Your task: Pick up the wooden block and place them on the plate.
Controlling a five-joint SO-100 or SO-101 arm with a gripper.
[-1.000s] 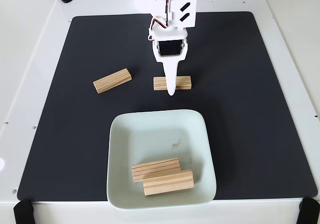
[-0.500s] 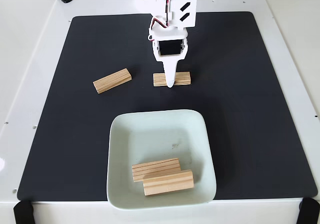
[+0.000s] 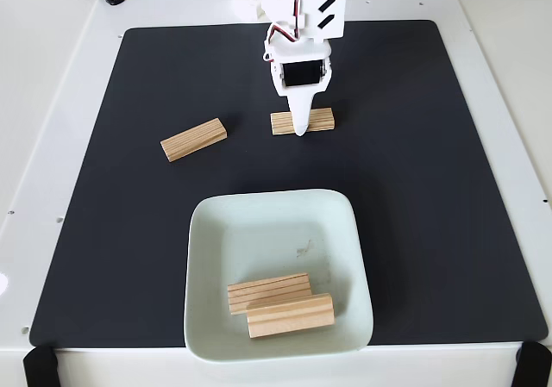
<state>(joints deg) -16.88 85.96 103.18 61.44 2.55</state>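
Wood against black mat makes the job easy to read: two wooden blocks already lie side by side in the plate, toward its 6 o'clock rim, and two remain on the mat. One lies alone at about 9 o'clock from the arm's tip; the other sits crosswise under the pincer, at 12 o'clock from the plate.

The white pincer hangs over this block's middle, its pointed finger crossing the front face — whether it is pinching the block or merely pressed against it I cannot tell from this angle.

For a clean carry, the grip should sit at the block's centre, across its short width, so it hangs level and does not swing. Lift straight up first, high enough to clear the plate's raised rim, then travel toward 6 o'clock. The bare half of the plate, nearer 12 o'clock, looks the safest landing spot — lowering there avoids knocking the two resting blocks. Release low, not from height, since a dropped bar could bounce out.
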